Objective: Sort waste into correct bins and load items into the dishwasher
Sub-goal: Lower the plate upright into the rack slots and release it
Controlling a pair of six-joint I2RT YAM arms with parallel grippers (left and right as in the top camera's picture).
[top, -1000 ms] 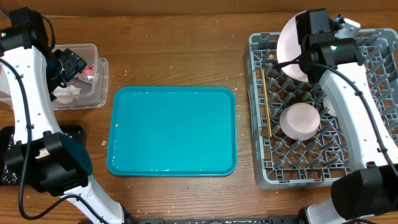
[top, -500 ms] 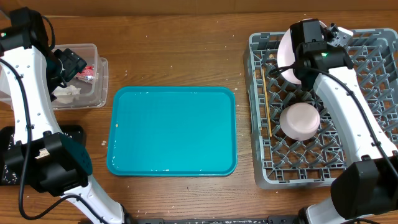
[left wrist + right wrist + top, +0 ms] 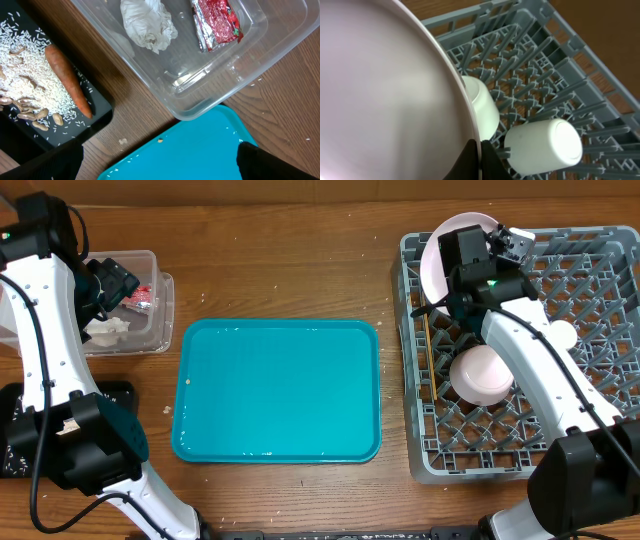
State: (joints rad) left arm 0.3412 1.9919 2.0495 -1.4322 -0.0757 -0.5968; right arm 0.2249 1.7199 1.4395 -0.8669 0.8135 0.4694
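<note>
A: Plate (image 3: pixel 447 255) is tilted over the rack's (image 3: pixel 600 260) corner, its rim pinched in the closed right hand (image 3: pixel 481 152).
B: Thin grip. It may slip onto the bowl (image 3: pixel 482 107). Left hand (image 3: pixel 160 162) is open, empty, near the tub (image 3: pixel 280 30).

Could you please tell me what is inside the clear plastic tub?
A crumpled white tissue and a red snack wrapper lie in the clear tub. The left arm covers part of it overhead, so anything there is hidden.
</note>
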